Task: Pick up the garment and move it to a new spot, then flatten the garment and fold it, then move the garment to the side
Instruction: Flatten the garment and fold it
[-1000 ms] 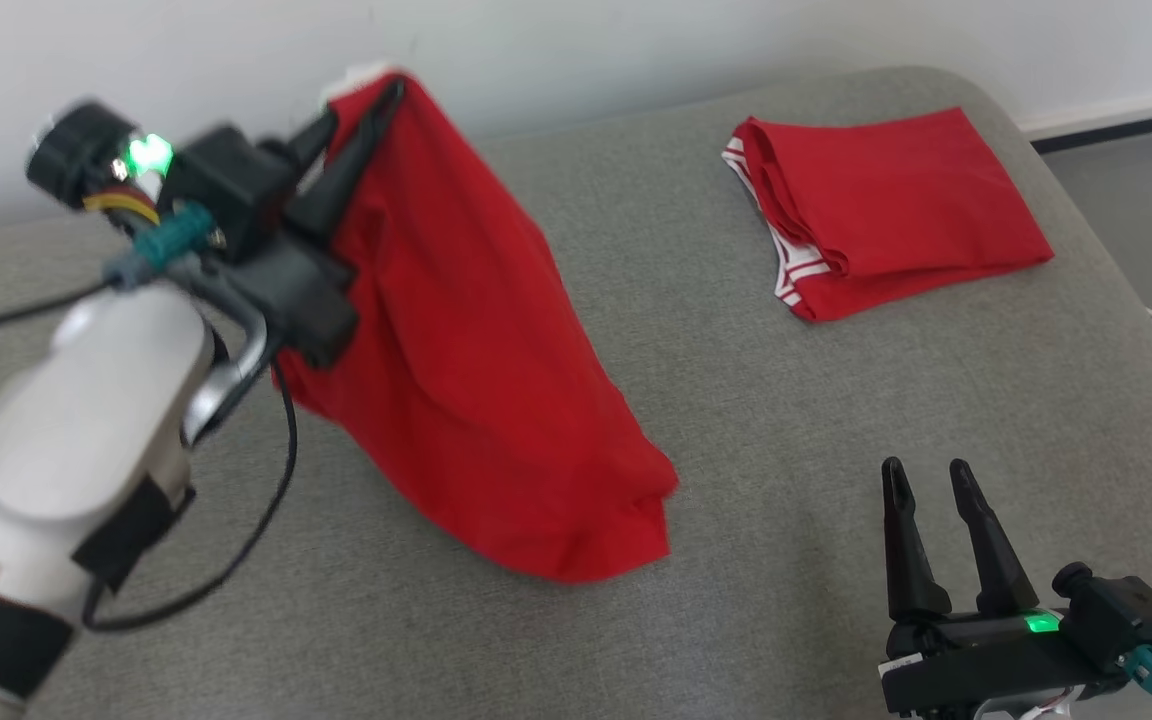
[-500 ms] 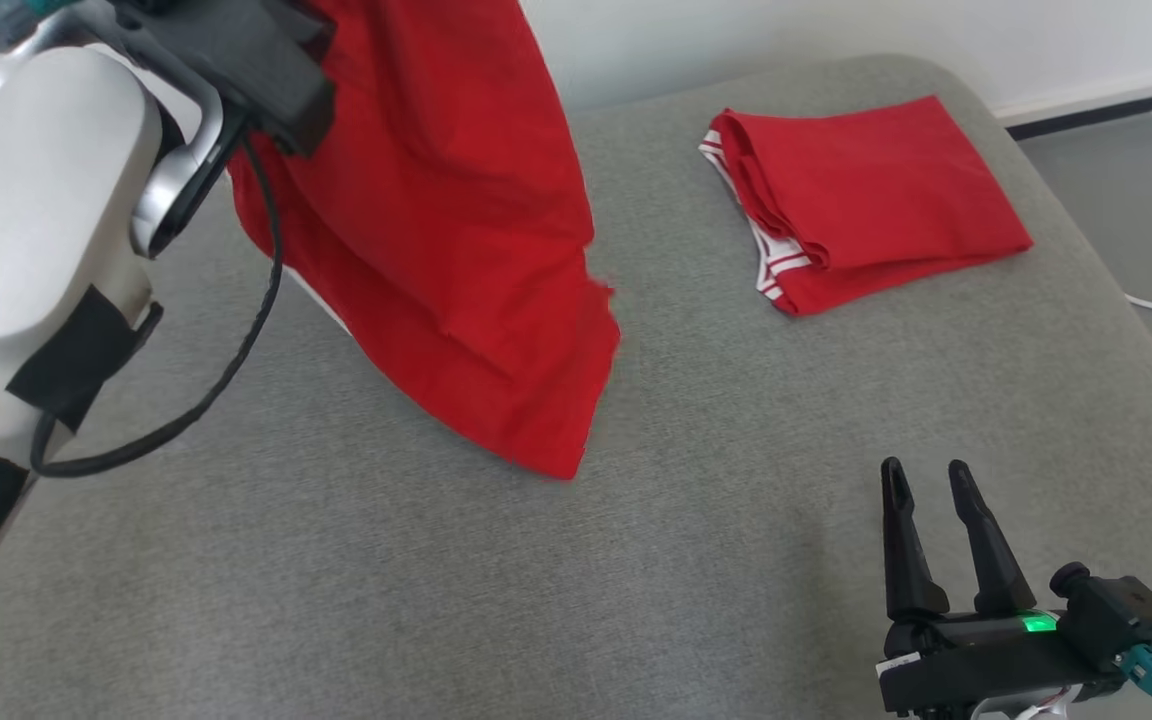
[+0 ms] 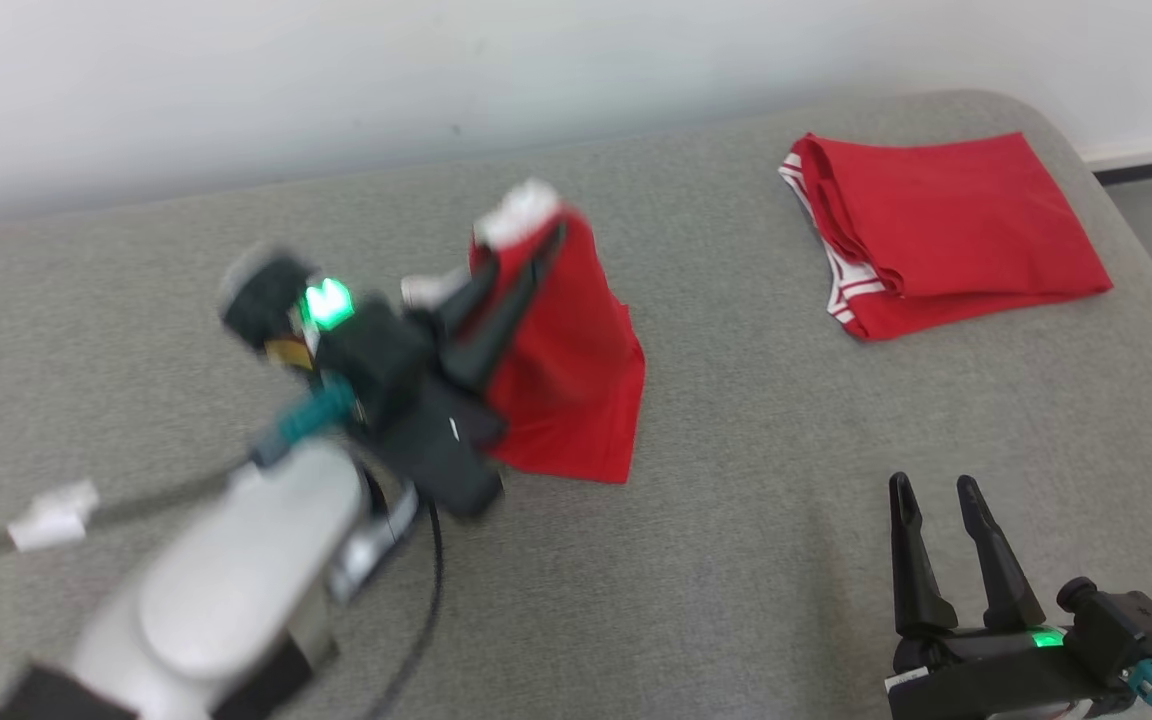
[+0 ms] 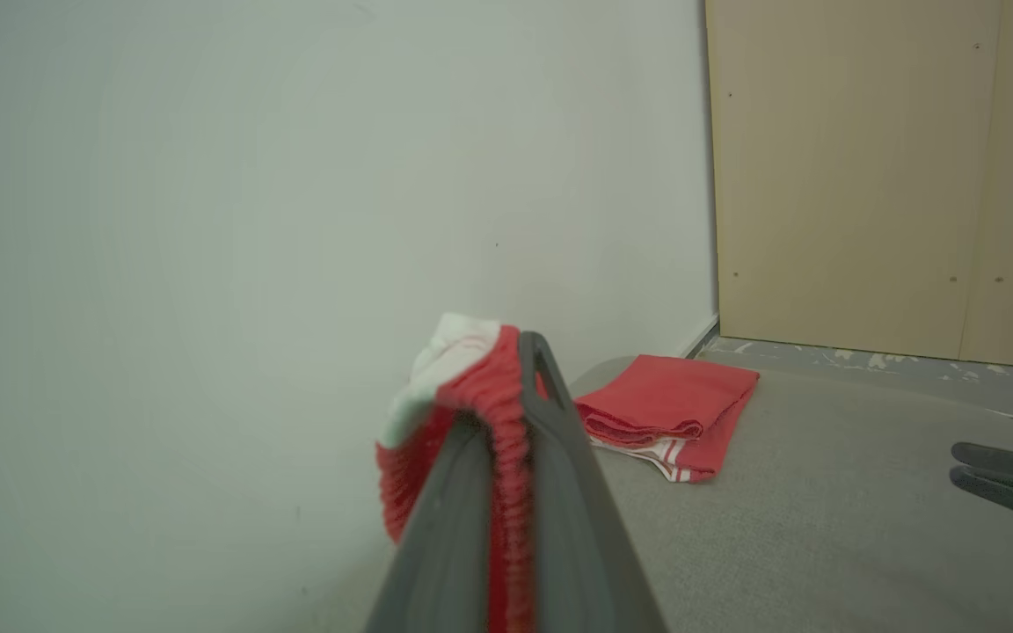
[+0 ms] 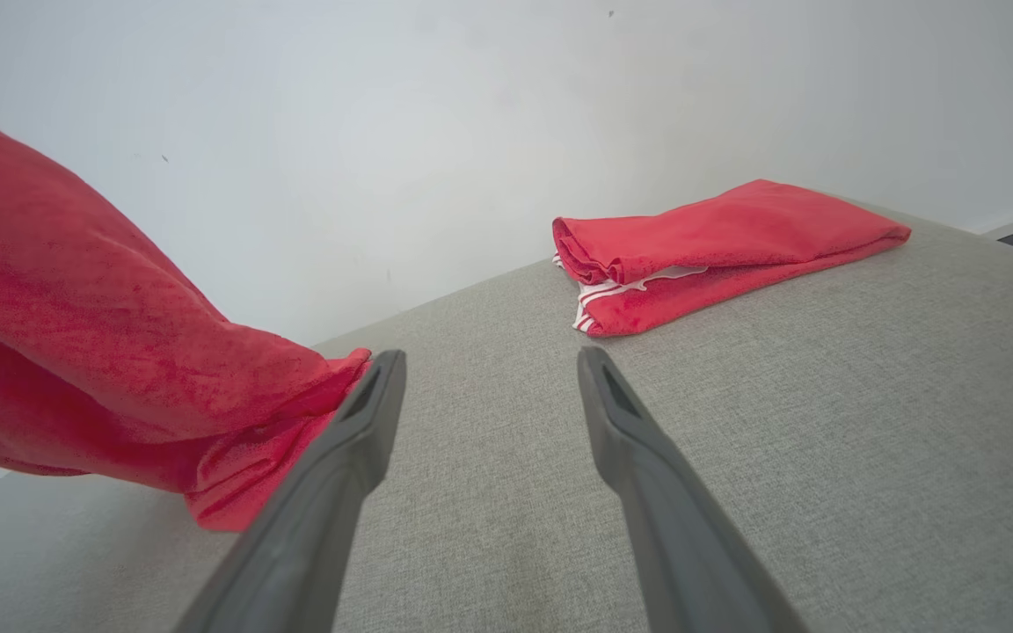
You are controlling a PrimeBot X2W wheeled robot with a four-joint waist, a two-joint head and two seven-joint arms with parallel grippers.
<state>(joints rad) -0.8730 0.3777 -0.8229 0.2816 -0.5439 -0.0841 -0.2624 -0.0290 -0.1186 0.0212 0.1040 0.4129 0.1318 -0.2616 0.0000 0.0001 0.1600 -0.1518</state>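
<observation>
We are holding the red garment [image 3: 566,390] up over the middle of the grey cushion [image 3: 736,560], with the left gripper [image 3: 536,255] clamped tight on its bunched, white-trimmed elastic edge. The cloth is hanging from that pinch in a narrow, doubled drape. Its long axis is running from the fingertips down to a loose lower hem, and we cannot tell whether the hem is brushing the cushion. The right gripper [image 3: 931,485] is waiting with its jaws spread and empty, and the garment is lying ahead and to its left, well apart. We are judging that the free hem is the nearer end for that arm when spreading begins. A folded red piece [image 3: 946,230] is lying at the far right.
</observation>
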